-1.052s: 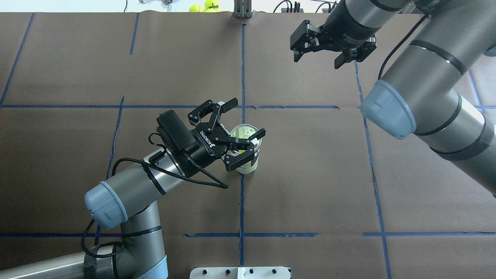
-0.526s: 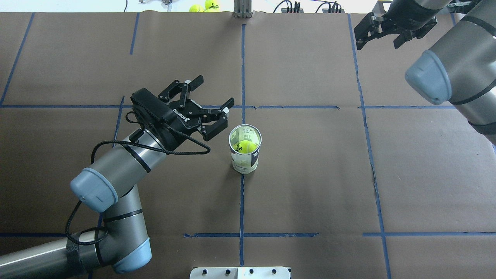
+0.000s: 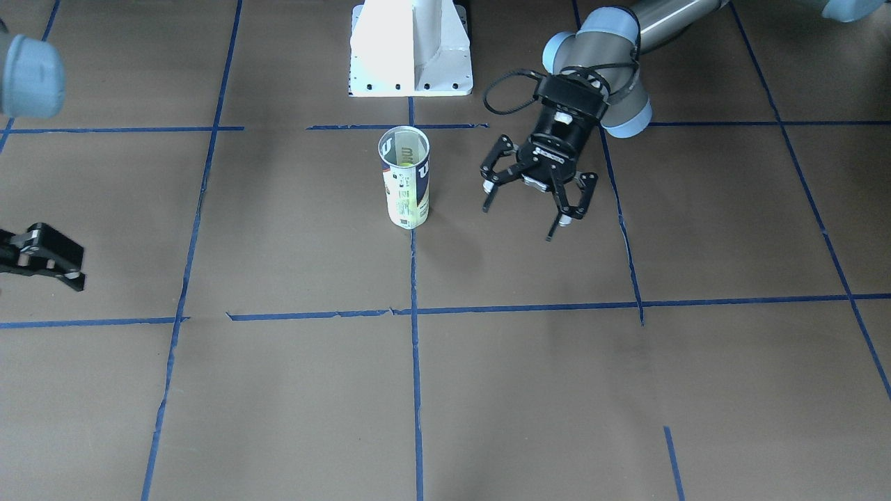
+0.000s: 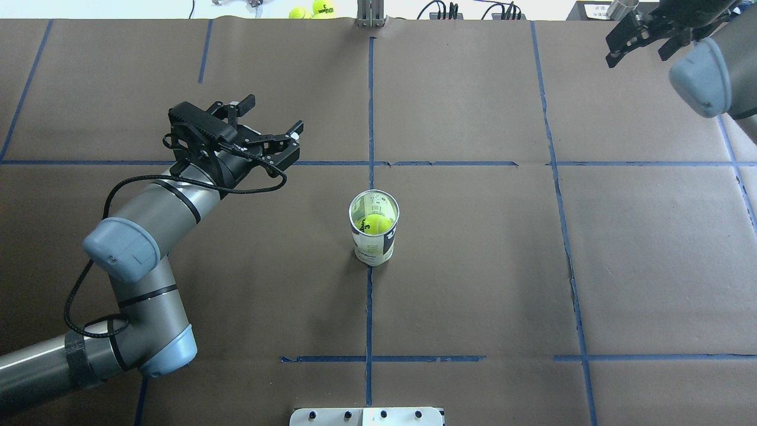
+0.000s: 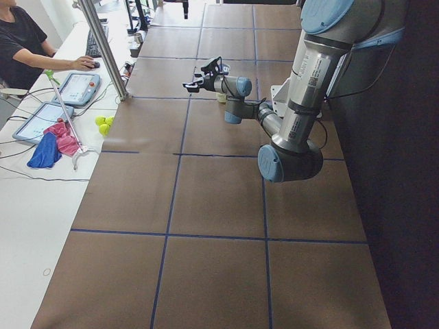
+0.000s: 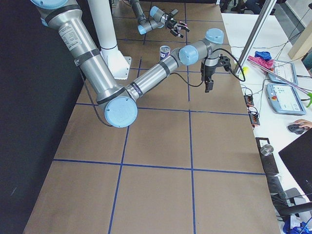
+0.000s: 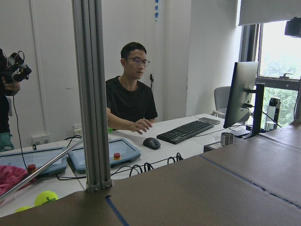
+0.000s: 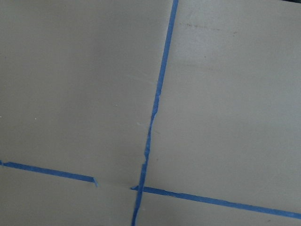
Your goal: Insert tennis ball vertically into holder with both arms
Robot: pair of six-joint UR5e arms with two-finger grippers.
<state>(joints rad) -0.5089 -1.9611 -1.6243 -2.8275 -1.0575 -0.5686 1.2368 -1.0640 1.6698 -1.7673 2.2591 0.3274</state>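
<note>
The holder (image 4: 374,234) stands upright at the table's middle on a blue tape line, its mouth open upward. The tennis ball (image 4: 374,223) sits inside it. The holder also shows in the front-facing view (image 3: 405,177) and the right view (image 6: 165,50). My left gripper (image 4: 269,127) is open and empty, well to the left of and beyond the holder, pointing toward the far edge; it also shows in the front-facing view (image 3: 525,219). My right gripper (image 4: 641,38) is open and empty at the far right corner, far from the holder, and shows at the edge of the front-facing view (image 3: 42,261).
Spare tennis balls (image 4: 312,9) lie beyond the far table edge beside an aluminium post (image 4: 369,12). The white pedestal base (image 3: 411,45) stands at the near edge. An operator (image 7: 131,94) sits at a desk with tablets and a keyboard past the far edge.
My left gripper, open high above the holder a second ago, has pulled away to the left and farther back. My right gripper has moved off to the far right corner. The ball stays in the holder.
</note>
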